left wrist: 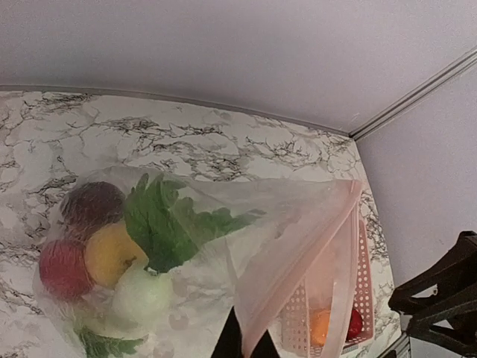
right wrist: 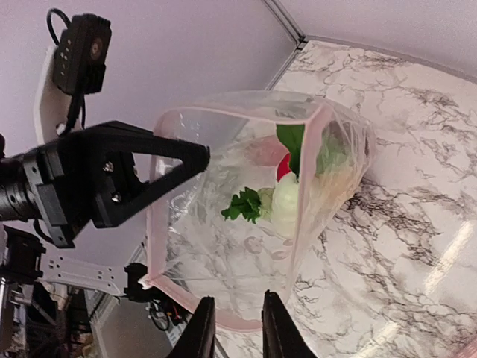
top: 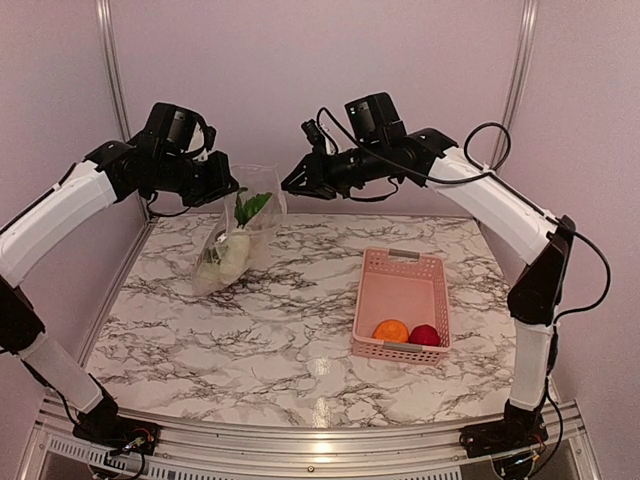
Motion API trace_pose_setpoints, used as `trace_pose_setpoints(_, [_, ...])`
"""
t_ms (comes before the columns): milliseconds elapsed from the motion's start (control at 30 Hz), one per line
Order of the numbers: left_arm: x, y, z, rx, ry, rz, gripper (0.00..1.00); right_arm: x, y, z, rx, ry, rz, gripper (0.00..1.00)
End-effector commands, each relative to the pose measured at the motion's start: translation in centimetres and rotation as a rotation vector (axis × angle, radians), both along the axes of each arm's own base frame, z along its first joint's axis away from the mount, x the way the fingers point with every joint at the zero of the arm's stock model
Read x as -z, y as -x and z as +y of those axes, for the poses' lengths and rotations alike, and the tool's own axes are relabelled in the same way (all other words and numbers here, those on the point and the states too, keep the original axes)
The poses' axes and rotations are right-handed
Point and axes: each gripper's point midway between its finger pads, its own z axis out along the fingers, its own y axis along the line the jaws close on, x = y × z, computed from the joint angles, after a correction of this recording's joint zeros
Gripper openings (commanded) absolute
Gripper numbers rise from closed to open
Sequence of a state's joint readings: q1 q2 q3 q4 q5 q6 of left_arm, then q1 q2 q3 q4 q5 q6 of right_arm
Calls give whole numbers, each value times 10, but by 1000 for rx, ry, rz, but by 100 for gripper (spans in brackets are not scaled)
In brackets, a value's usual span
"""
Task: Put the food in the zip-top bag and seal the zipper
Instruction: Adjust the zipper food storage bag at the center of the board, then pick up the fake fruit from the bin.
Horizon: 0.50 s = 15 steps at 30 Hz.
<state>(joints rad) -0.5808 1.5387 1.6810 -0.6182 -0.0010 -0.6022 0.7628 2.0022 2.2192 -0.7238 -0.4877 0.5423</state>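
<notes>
The clear zip-top bag (top: pixel 232 235) hangs open over the back left of the table, its bottom resting on the marble. It holds a green leafy piece (top: pixel 250 207), white pieces (top: pixel 230 255), and in the left wrist view a dark one (left wrist: pixel 93 207), a red ball (left wrist: pixel 63 268) and a yellow piece (left wrist: pixel 112 253). My left gripper (top: pixel 230 190) is shut on the pinkish zipper strip (left wrist: pixel 298 253) at the mouth. My right gripper (top: pixel 292 185) is open, its fingers (right wrist: pixel 201 328) either side of the opposite mouth edge (right wrist: pixel 238 326). An orange ball (top: pixel 391 330) and a red ball (top: pixel 424 335) lie in the basket.
The pink slotted basket (top: pixel 400 275) stands on the right half of the marble table, also seen through the bag in the left wrist view (left wrist: pixel 302 321). Walls close the back and both sides.
</notes>
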Motion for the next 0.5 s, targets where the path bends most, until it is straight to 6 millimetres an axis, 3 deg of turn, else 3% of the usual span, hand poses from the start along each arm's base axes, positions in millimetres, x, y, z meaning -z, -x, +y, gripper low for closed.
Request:
trace_pose_setpoints(0, [54,0,-11,56,-54,121,0,-1,3,-3,-14,-23,12,33])
trace_pose_setpoints(167, [72,4,-5,64,-114,150,0,2,2,-26,21,15,-2,54])
trace_pose_setpoints(333, [76,6,-4,72,-126,153,0,19,-3,-71,109,123,-31,78])
trace_pose_setpoints(367, [77,7,-4,75,-128,156,0,25,-2,-81,128,149,-31,92])
trace_pose_setpoints(400, [78,7,-4,77,-126,159,0,30,-3,-91,148,172,-35,98])
trace_pose_setpoints(467, [79,8,-5,81,-124,165,0,36,-1,-112,195,223,-45,98])
